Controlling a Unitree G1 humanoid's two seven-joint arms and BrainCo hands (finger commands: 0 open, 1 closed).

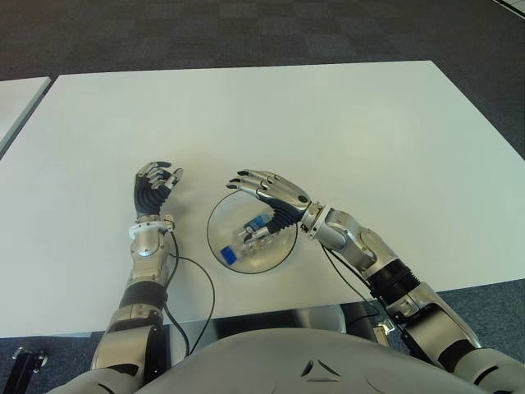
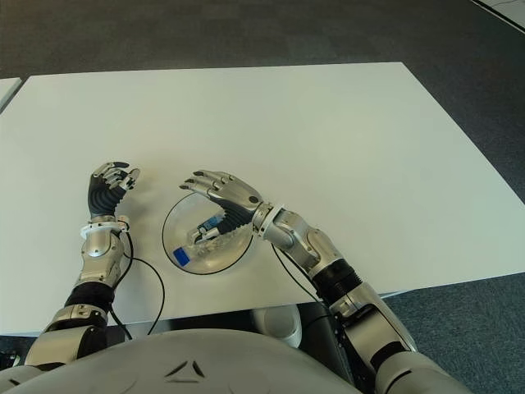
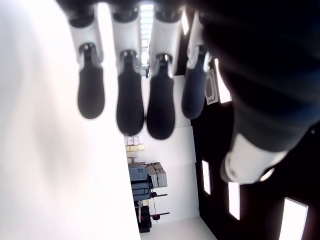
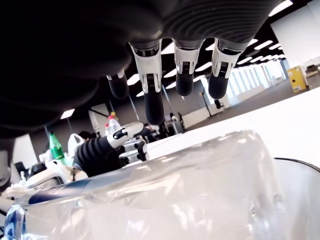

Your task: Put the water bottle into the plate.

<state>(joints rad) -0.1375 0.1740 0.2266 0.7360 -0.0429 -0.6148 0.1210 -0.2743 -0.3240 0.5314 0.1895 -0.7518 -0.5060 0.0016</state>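
Observation:
A clear water bottle [image 1: 248, 238] with a blue cap and blue label lies on its side inside the round glass plate [image 1: 279, 254] near the table's front edge. My right hand [image 1: 264, 187] hovers just above the bottle, fingers spread and holding nothing; the bottle [image 4: 150, 200] fills the lower part of the right wrist view, apart from the fingers [image 4: 152, 100]. My left hand [image 1: 156, 182] shows to the left of the plate, palm facing sideways with relaxed fingers [image 3: 130, 105] and nothing in it.
The white table [image 1: 328, 123] stretches wide behind and to both sides of the plate. A second white table edge [image 1: 16, 98] shows at far left. A black cable [image 1: 193, 279] runs from my left wrist over the table's front edge.

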